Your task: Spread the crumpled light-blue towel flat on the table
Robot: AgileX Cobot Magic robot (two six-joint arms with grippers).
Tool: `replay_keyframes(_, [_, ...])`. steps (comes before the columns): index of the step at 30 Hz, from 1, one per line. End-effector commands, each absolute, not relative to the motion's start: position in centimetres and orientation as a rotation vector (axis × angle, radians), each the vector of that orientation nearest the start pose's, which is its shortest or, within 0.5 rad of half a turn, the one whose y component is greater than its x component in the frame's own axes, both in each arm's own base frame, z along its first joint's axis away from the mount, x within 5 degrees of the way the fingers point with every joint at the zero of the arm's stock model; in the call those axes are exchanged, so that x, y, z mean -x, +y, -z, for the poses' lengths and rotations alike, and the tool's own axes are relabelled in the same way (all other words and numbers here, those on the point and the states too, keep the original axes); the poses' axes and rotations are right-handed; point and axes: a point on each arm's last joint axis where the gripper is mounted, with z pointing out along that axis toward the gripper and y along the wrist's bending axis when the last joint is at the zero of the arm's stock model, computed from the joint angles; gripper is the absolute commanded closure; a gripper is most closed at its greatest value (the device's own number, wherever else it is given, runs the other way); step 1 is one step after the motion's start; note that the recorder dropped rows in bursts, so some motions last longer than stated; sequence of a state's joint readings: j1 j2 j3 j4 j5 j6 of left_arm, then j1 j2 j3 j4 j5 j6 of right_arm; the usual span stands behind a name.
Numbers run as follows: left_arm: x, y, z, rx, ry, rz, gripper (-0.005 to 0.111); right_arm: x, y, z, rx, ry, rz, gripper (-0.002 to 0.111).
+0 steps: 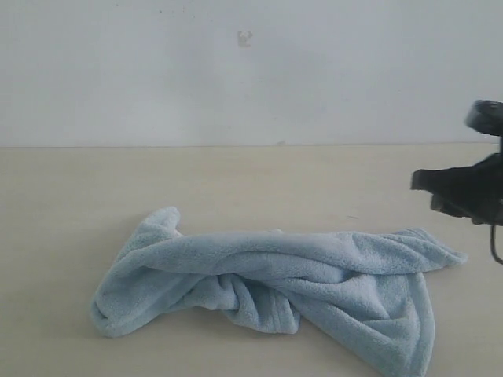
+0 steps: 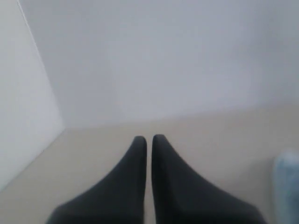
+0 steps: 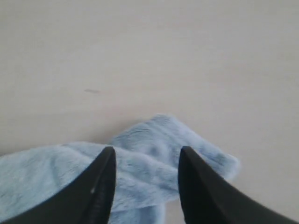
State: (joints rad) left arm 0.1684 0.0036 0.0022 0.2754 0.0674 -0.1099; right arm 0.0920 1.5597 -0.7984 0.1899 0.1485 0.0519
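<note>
towel point(image 1: 314, 275): corner runs off the edge
right gripper point(image 1: 424, 182): cut off at the side
wall mark point(image 1: 244, 38): too small to read

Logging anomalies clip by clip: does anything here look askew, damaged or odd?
Only the towel: it lies twisted and bunched on the table, folds knotted near its middle. No spill or damage shows. The open right gripper hangs near one corner.

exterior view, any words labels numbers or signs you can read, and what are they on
No text can be read in any view.
Small grey mark on the wall: too small and blurred to read.
Towel: no label or print shows.
</note>
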Motion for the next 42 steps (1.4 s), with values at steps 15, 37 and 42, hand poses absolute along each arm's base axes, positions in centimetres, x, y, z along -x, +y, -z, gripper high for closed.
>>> replay_keyframes(15, [0.0, -0.1, -30.9, 0.087, 0.439, 0.109, 0.103, -27.1, 11.0, -22.4, 0.660, 2.793, -0.052, 0.066])
replay_keyframes(37, [-16.7, -5.7, -22.1, -0.559, 2.232, -0.006, 0.103, -23.6, 11.8, -15.8, 0.820, 2.732, -0.085, 0.066])
replay_keyframes(42, [-14.4, -11.2, -19.8, -1.220, 2.231, 0.118, 0.103, -23.8, 13.1, -13.8, 0.915, 2.708, -0.060, 0.066])
